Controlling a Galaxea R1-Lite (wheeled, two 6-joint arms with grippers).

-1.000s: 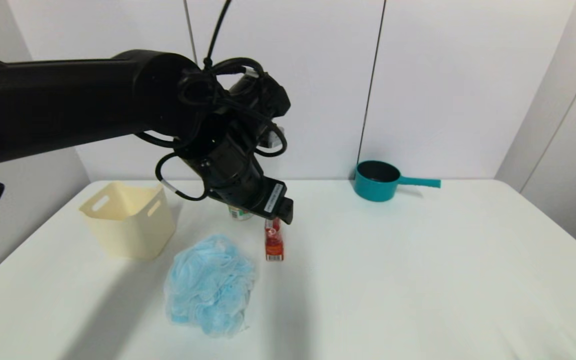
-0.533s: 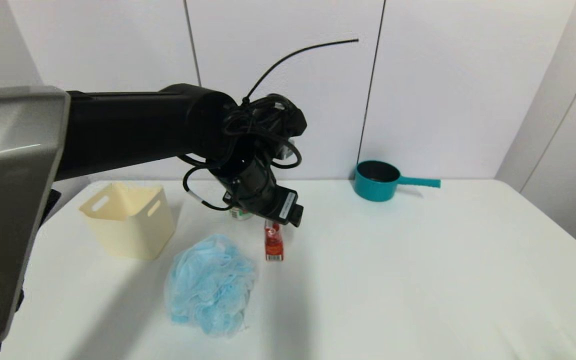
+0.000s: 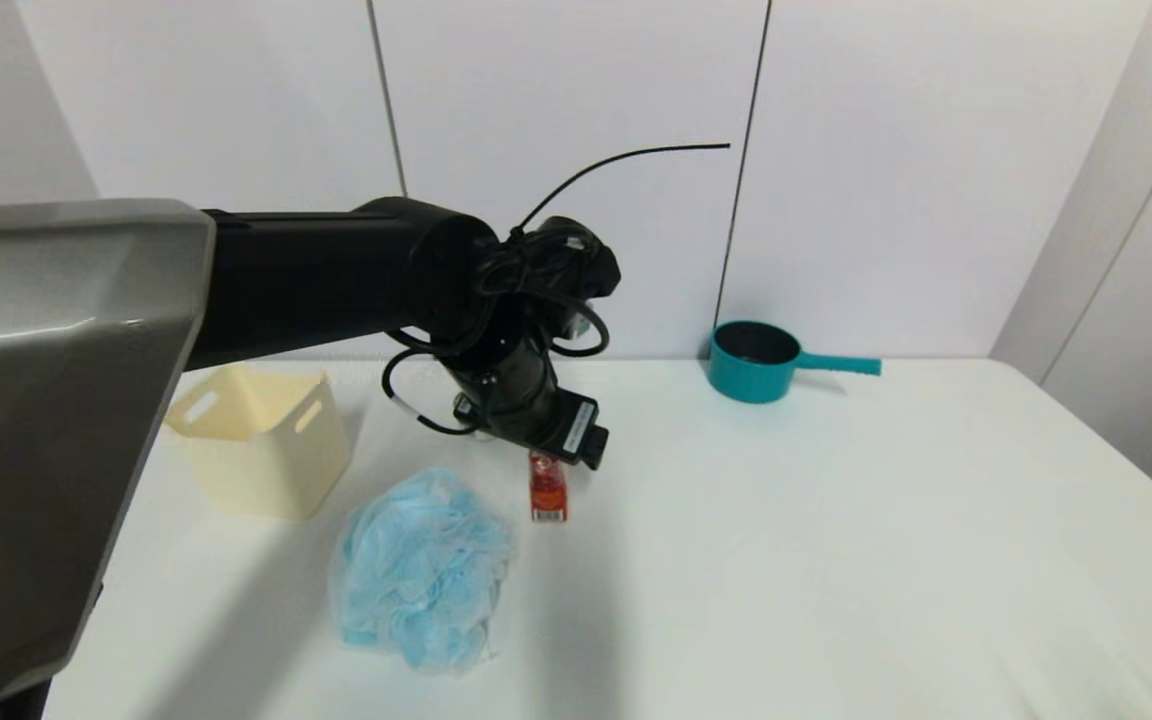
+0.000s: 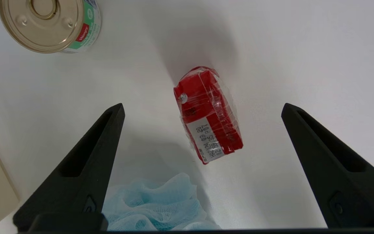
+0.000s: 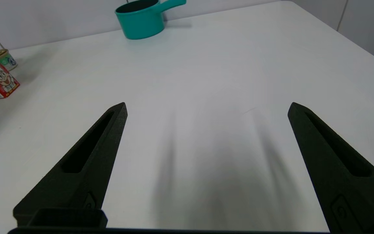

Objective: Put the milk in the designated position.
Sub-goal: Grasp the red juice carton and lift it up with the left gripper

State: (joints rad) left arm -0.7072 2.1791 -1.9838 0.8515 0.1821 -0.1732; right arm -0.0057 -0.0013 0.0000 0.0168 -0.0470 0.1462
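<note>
Nearest, 1 blue mesh sponge (image 3: 423,568) lies on the white table (image 3: 836,560), with 1 cream basket (image 3: 258,438) off to its left. Just beyond the sponge stands 1 milk carton (image 3: 547,488), upright on the table, with the left gripper (image 4: 201,109) hovering above it, fingers spread wide and touching nothing. Farther back sit 1 tin (image 4: 49,24) and 1 teal saucepan (image 3: 758,360), while the right gripper (image 5: 206,109) hangs released over bare table, well apart from the carton.

Cream basket (image 3: 258,440), blue loofah (image 3: 421,570), teal saucepan (image 3: 756,361), tin (image 4: 49,24).
</note>
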